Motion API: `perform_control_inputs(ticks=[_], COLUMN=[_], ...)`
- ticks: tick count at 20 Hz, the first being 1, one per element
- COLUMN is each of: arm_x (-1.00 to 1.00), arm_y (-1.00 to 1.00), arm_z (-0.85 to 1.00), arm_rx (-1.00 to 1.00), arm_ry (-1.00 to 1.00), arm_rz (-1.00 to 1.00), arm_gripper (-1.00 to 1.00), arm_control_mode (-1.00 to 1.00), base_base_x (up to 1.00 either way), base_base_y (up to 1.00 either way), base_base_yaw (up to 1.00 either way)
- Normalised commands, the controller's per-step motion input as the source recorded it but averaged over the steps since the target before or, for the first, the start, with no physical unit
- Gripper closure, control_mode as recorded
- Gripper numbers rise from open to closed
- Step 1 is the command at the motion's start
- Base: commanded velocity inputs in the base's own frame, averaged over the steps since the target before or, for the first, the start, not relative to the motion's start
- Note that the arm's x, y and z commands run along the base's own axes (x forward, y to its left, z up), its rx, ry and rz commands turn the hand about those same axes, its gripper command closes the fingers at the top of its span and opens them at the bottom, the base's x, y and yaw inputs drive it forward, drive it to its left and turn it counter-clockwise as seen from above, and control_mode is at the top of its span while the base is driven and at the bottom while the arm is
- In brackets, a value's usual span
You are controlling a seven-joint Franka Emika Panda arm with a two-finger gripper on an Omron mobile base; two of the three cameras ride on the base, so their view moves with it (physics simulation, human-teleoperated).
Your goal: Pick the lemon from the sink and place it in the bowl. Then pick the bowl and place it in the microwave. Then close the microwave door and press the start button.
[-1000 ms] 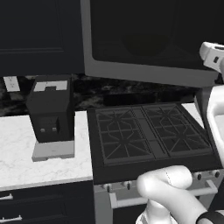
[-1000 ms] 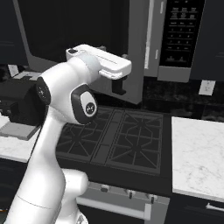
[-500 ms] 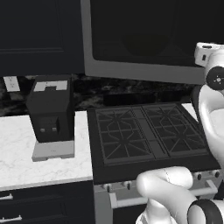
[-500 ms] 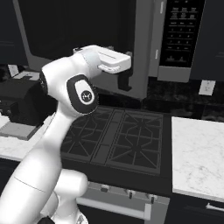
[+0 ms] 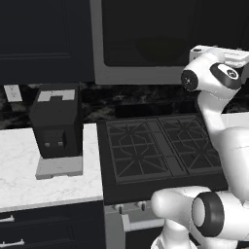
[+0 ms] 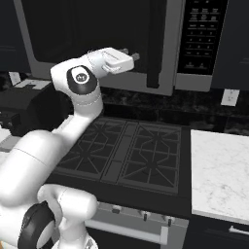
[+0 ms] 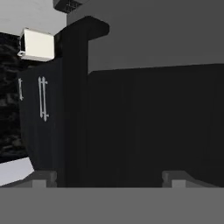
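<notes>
Facing microwave door (image 7: pixel 153 122), handle (image 7: pixel 76 105) leftward.

Desk, left section (image 5: pixel 19 175): white marble-patterned top, adjoining the left edge of the cooktop. Carries one black boxy coffee machine (image 5: pixel 56 121) on a flat grey base (image 5: pixel 59 168), standing upright toward the rear right of this section, near the cooktop.

Cooktop (image 5: pixel 155 151): black, set between the two desk sections, with dark cast grates over its burners. A row of small knobs (image 6: pixel 141 214) runs along its front edge.

Desk, right section (image 6: pixel 221 170): white marble-patterned top, touching the right edge of the cooktop.
</notes>
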Motion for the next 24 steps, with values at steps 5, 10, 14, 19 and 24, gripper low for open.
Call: perform_control_inputs(ticks=[5, 10, 14, 19, 24], arm_x=[0.15, 0.03, 0.24, 0.44, 0.31], arm_y=[0.13, 0.01, 0.00, 0.00, 0.00], arm_z=[0.00, 0.00, 0.00, 0.00, 0.00], arm_rx=[0.00, 0.00, 0.01, 0.06, 0.05], arm_ry=[0.00, 0.00, 0.00, 0.00, 0.00], arm_rz=[-0.07, 0.00, 0.06, 0.18, 0.18], arm_gripper=[-1.00, -1.00, -1.00, -1.00, -1.00], arm_control_mode=[-1.00, -1.00, -1.00, -1.00, -1.00], base_base_x=[0.00, 0.00, 0.00, 0.00, 0.00], base_base_y=[0.00, 0.00, 0.00, 0.00, 0.00], base_base_yaw=[0.00, 0.00, 0.00, 0.00, 0.00])
